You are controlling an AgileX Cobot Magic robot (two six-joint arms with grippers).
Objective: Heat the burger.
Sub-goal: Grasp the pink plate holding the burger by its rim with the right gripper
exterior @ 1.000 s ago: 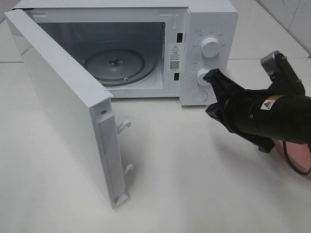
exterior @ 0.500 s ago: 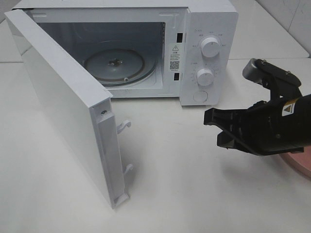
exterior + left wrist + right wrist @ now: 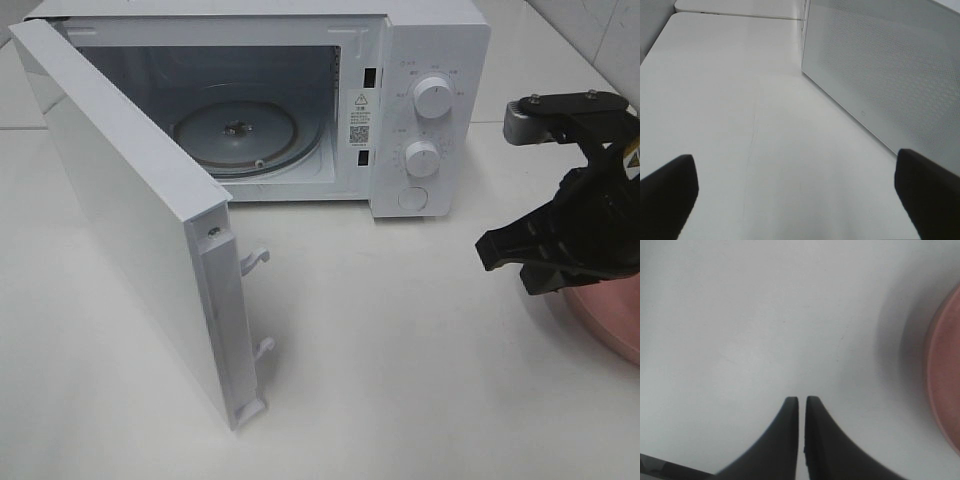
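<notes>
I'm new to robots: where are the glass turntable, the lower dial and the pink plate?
glass turntable [image 3: 240, 135], high view, its middle.
lower dial [image 3: 422, 158], high view, its face.
pink plate [image 3: 945, 370], right wrist view, its bare top.

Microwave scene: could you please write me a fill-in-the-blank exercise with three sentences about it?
1. The door of the microwave stands ____.
2. On its turntable lies ____.
3. The plate is near the ____ hand.

Missing words: open; nothing; right.

Your right gripper [image 3: 490, 250] sits at three o'clock in the high view, tips toward nine, fingers almost touching, while your left gripper [image 3: 796, 172] stands spread wide, empty.
</notes>
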